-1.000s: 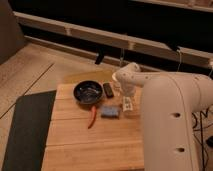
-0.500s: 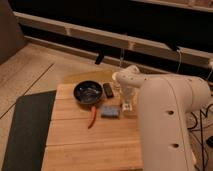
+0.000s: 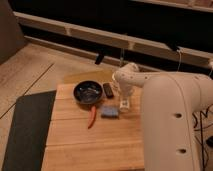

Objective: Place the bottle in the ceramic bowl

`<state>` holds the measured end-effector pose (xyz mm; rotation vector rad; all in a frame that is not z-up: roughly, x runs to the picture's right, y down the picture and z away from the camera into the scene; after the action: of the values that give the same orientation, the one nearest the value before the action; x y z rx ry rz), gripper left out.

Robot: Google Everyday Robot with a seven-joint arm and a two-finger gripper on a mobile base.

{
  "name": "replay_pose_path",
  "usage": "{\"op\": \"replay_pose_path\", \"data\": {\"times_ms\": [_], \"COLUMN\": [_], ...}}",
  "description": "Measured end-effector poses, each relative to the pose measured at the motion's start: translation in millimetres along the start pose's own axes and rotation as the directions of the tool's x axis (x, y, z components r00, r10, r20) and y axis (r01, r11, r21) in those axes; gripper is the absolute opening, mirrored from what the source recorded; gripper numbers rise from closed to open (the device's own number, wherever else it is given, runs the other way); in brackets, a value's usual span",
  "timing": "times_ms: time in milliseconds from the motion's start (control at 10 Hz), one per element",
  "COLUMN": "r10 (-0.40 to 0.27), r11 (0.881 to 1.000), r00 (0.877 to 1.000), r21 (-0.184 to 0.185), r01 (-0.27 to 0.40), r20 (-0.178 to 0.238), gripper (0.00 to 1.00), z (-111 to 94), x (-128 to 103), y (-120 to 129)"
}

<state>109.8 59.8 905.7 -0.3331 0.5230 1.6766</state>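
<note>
The ceramic bowl point(image 3: 88, 92) is dark, round and glossy, and sits at the back left of the wooden table point(image 3: 85, 145). The bottle point(image 3: 123, 104) is a small white shape on the table to the right of the bowl, just right of the blue sponge. My gripper point(image 3: 124, 94) hangs from the white wrist straight down onto the bottle's top end. The gripper hides part of the bottle. The bowl holds nothing that I can see.
A small black oblong object point(image 3: 108, 90) lies between bowl and gripper. A blue sponge point(image 3: 109, 111) and a red-orange elongated item point(image 3: 92, 116) lie in front of the bowl. My large white arm point(image 3: 175, 120) covers the table's right side. A dark mat point(image 3: 27, 130) lies on the left.
The gripper has stayed over the bottle with only a slight shift of the arm. The objects on the table have not moved.
</note>
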Motion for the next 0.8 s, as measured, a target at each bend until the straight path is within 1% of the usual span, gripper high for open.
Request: {"op": "replay_pose_path", "data": {"times_ms": [100, 300, 400, 600, 700, 800], "r10": [-0.025, -0.073, -0.082, -0.107, -0.154, -0.175], "r11": [1.0, 0.997, 0.996, 0.994, 0.988, 0.984], "r00": [0.999, 0.994, 0.992, 0.987, 0.98, 0.975], "r21": [-0.009, -0.008, -0.008, -0.007, -0.007, -0.009], "r01": [0.026, 0.074, 0.084, 0.109, 0.156, 0.178], "r20": [0.029, 0.087, 0.099, 0.116, 0.13, 0.136], "gripper": [0.0, 0.0, 0.0, 0.0, 0.0, 0.0], "z": [-14.8, -42.6, -48.9, -58.8, -66.1, -68.6], "x": [2.2, 0.6, -2.9, -17.6, -29.6, -33.4], "y": [11.0, 26.7, 31.6, 42.5, 63.2, 74.0]}}
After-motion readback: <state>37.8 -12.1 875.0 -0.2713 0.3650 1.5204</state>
